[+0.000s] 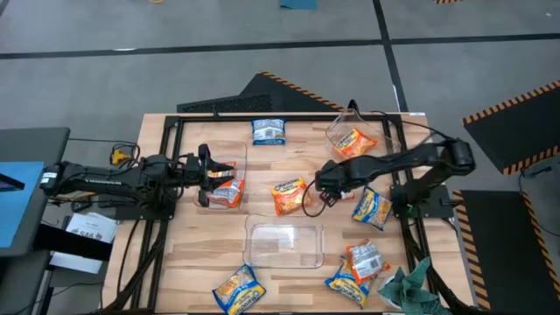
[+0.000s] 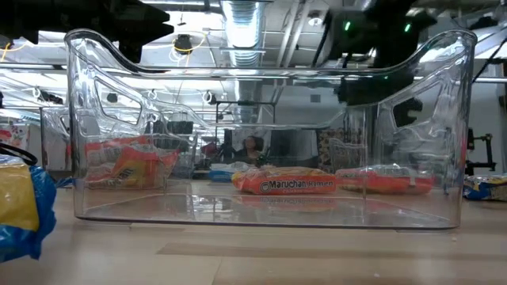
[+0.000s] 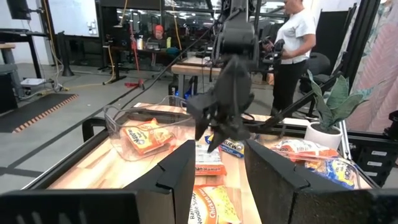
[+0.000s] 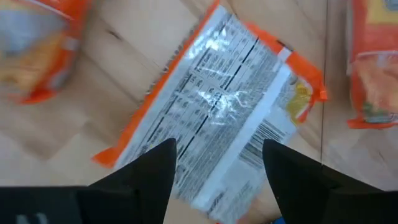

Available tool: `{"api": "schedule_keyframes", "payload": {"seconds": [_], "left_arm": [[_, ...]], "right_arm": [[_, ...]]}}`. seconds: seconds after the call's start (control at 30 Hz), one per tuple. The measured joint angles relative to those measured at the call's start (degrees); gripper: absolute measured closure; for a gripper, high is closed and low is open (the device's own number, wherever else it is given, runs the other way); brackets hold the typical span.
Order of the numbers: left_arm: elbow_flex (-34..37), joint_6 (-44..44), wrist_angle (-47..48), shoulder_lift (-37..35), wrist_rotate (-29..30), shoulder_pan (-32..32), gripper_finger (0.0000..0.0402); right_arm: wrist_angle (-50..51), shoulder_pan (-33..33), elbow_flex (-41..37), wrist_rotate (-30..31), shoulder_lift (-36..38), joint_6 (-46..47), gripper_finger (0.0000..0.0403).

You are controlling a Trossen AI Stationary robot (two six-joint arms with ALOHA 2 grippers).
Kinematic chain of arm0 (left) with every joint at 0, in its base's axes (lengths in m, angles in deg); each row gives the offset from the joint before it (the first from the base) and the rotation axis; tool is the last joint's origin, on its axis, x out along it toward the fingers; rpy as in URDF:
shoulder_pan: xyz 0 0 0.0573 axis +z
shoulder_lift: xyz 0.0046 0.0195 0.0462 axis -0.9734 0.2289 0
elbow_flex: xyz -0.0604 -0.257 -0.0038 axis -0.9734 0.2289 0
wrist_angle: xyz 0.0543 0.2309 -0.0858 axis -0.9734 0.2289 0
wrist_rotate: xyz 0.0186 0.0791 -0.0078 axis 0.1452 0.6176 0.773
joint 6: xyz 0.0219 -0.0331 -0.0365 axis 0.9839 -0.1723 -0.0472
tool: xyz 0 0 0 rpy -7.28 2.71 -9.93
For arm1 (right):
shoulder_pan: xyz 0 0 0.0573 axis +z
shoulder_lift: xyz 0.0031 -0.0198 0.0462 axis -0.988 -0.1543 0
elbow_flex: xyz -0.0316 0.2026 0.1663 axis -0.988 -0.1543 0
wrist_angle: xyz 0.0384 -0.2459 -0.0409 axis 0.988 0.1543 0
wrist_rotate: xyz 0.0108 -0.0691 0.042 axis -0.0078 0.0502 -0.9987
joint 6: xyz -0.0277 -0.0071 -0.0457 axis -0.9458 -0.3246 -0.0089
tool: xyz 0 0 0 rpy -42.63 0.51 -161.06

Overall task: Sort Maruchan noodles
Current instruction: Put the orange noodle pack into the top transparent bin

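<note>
My right gripper point(image 1: 322, 182) is open mid-table, pointing down. In its wrist view the gripper point(image 4: 217, 177) has a finger on each side of a packet lying silver-white back up with orange edges point(image 4: 221, 106). An orange packet point(image 1: 289, 196) lies just left of it. My left gripper point(image 1: 208, 175) is open over the left clear tub point(image 1: 234, 150), above the orange packets point(image 3: 208, 205) inside. The far-right tub point(image 1: 337, 129) holds one orange packet point(image 1: 354, 140). A blue-and-white packet lies at the far edge point(image 1: 269, 131), blue-and-yellow ones on the right point(image 1: 372, 208) and near point(image 1: 238, 289).
An empty clear tub point(image 1: 284, 243) stands near the table's front and fills the low view point(image 2: 261, 127). Two more packets point(image 1: 359, 267) and a green potted plant lie at the near right corner. A person point(image 3: 292, 43) stands beyond the table.
</note>
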Motion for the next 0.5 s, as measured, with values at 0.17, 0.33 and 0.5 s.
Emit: {"api": "schedule_keyframes", "payload": {"seconds": [0.17, 0.33, 0.5], "left_arm": [[0.00, 0.09, 0.06, 0.00, 0.02, 0.00, 0.0276], [0.00, 0.07, 0.04, 0.00, 0.07, 0.02, 0.0276], [0.00, 0.07, 0.02, 0.00, 0.09, 0.02, 0.0276]], "right_arm": [[-1.01, -0.63, 0.41, -0.08, -7.43, -1.77, 0.0138], [-2.32, 0.41, 0.77, 1.49, -11.38, -3.30, 0.0147], [-2.72, 1.57, 0.47, 2.20, -11.07, -3.50, 0.0249]]}}
